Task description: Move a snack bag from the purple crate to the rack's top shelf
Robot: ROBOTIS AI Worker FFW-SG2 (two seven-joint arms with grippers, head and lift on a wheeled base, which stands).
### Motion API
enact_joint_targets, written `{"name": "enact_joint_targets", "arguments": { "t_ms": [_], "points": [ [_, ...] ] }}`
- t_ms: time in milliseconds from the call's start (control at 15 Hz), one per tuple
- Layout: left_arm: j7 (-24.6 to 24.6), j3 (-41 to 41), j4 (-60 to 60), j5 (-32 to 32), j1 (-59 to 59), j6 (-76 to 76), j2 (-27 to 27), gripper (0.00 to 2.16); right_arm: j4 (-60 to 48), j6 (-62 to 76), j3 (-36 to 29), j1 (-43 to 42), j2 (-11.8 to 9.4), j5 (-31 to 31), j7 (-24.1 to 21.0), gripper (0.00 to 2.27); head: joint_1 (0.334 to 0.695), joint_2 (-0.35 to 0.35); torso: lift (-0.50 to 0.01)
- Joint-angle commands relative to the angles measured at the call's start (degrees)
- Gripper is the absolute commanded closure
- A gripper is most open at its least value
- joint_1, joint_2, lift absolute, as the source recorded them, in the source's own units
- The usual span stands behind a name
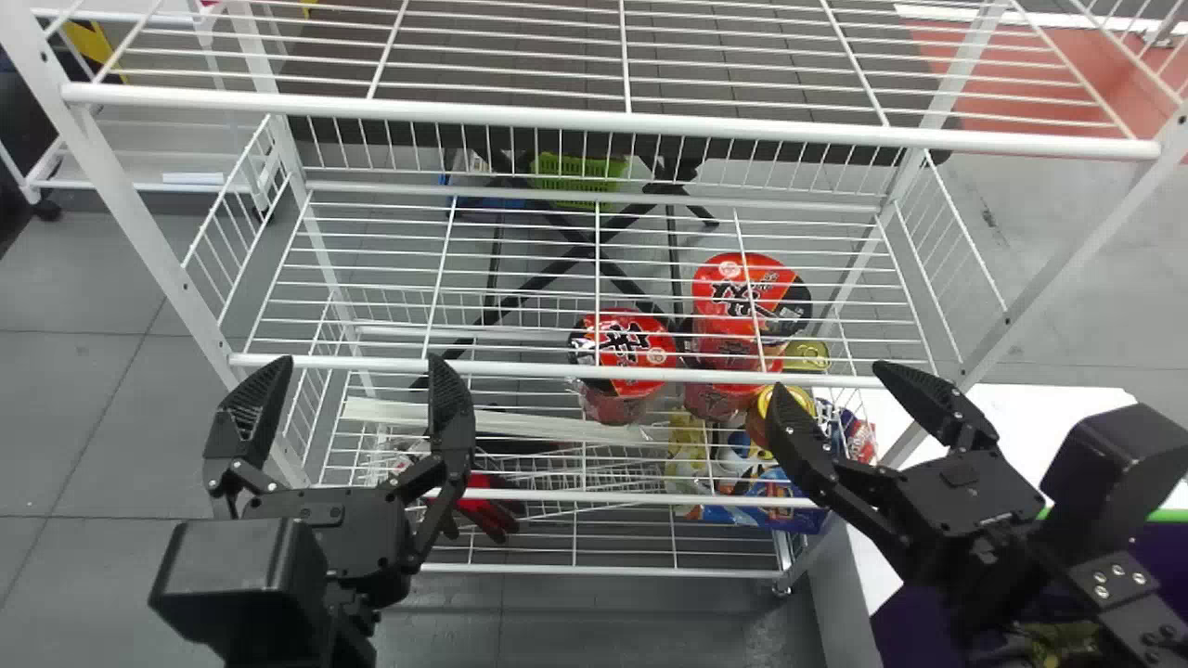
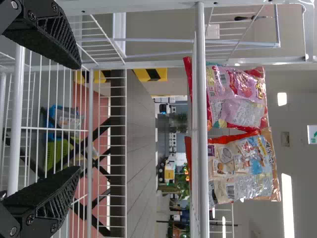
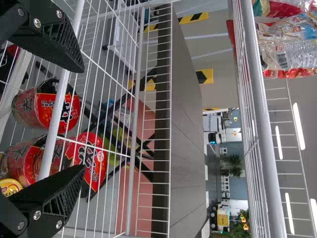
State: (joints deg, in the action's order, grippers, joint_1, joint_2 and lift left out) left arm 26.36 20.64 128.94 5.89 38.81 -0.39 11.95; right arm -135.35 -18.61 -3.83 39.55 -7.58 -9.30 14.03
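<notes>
In the head view, my left gripper point(image 1: 357, 371) stands open before the rack's left part, nothing between its fingers. My right gripper point(image 1: 829, 378) is open and empty too, at the rack's right front. The purple crate point(image 1: 1160, 566) shows at the lower right, partly behind the right arm, with a yellow-green snack bag point(image 1: 1063, 642) in it. From the left wrist, the open left gripper point(image 2: 79, 118) is below a high shelf point(image 2: 200, 124) bearing a pink bag point(image 2: 237, 96) and an orange-edged bag point(image 2: 242, 168). In the right wrist view, the right gripper point(image 3: 83, 119) is open below that shelf.
Red noodle packs point(image 1: 622, 353) sit on lower rack levels, among other packages point(image 1: 770, 492). A red glove point(image 1: 487, 510) lies low down. White uprights point(image 1: 130, 195) and front rails point(image 1: 557, 369) border the rack; a white surface point(image 1: 1030, 417) adjoins its right side.
</notes>
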Motion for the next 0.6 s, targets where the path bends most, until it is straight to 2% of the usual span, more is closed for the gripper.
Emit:
{"name": "enact_joint_targets", "arguments": {
  "t_ms": [0,533],
  "points": [
    [0.01,0.02,0.0,0.0,-0.05,-0.18,0.0,0.09,0.0,0.01,-0.03,0.0,0.02,0.07,0.12,0.14,0.695,-0.073,-0.339],
    [0.01,-0.07,0.18,0.0,-0.23,0.0,0.09,0.09,0.35,-0.16,0.14,-0.35,-0.15,0.07,0.03,0.14,0.695,-0.072,-0.371]
  ]
}}
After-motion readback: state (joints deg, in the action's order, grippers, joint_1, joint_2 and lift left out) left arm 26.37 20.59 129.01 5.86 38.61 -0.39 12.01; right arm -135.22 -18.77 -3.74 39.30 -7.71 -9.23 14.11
